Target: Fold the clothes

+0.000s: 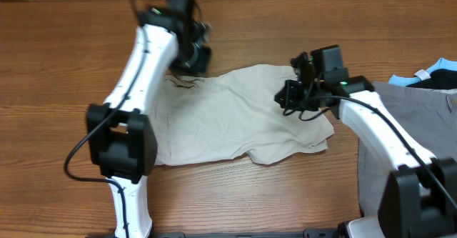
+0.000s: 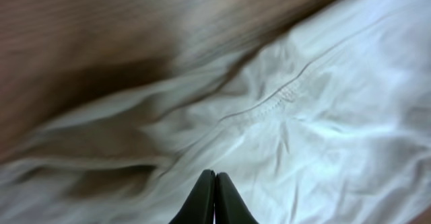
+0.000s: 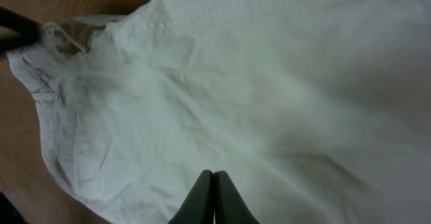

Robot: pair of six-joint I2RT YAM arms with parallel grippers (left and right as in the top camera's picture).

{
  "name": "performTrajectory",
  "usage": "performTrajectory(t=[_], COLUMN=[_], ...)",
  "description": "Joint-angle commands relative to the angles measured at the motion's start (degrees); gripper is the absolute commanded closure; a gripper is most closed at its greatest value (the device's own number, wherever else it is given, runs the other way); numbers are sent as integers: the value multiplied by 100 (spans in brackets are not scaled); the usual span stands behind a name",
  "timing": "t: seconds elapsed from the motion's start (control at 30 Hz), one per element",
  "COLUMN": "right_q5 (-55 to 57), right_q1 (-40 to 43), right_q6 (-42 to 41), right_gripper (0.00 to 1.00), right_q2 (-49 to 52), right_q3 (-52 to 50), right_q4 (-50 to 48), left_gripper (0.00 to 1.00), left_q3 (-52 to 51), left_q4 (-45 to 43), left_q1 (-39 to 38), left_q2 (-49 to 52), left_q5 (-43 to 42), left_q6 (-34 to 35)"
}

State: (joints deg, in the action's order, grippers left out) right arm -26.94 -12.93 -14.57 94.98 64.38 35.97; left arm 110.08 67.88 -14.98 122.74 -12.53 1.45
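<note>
The clothes, a pair of cream shorts (image 1: 235, 116), lie spread and creased on the wooden table between my two arms. My left gripper (image 1: 196, 56) hovers at their far left corner, near the waistband. In the left wrist view its jaws (image 2: 215, 173) are shut, tips pressed together with no cloth between them, above wrinkled fabric (image 2: 323, 116) with a stitched seam. My right gripper (image 1: 288, 97) is over the shorts' right part. In the right wrist view it (image 3: 214, 173) is shut and empty above the smooth cloth (image 3: 236, 83).
A grey garment (image 1: 407, 124) lies at the right edge under my right arm, with a black and light-blue garment (image 1: 435, 77) behind it. Bare wooden table (image 1: 71, 52) stretches to the left and along the front.
</note>
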Motion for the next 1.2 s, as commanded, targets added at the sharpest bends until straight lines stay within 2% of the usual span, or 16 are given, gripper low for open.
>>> performTrajectory(t=[0.0, 0.07, 0.27, 0.4, 0.53, 0.73, 0.9, 1.07, 1.17], right_q5=[-216, -343, -136, 162, 935, 1401, 1401, 1338, 868], right_q1=[-90, -90, -105, 146, 603, 1137, 1231, 1165, 1040], right_q6=[-17, -90, -203, -990, -1729, -1488, -892, -455, 105], right_gripper=[96, 96, 96, 96, 96, 96, 96, 96, 93], right_q2=[501, 796, 1574, 1910, 1871, 1851, 1504, 640, 55], right_q3=[-74, -74, -74, -74, -72, -72, -66, -66, -66], right_q4=[-249, -398, -570, -501, 72, 872, 1152, 1403, 1497], left_gripper=[95, 95, 89, 85, 83, 82, 82, 72, 67], left_q3=[-890, -1386, -2000, -2116, -2116, -2046, -1357, 223, 1176], left_q4=[-470, -841, -1585, -1871, -2002, -2004, -1611, -588, 203], left_q1=[-59, -46, 225, 446, 732, 1220, 1425, 1421, 1419], left_q2=[-15, -15, -15, -15, -15, -15, -42, -103, -122], left_q5=[251, 358, 850, 1460, 1773, 1788, 1449, 1080, 603], left_q6=[199, 201, 166, 24, -173, -472, -468, -450, -264])
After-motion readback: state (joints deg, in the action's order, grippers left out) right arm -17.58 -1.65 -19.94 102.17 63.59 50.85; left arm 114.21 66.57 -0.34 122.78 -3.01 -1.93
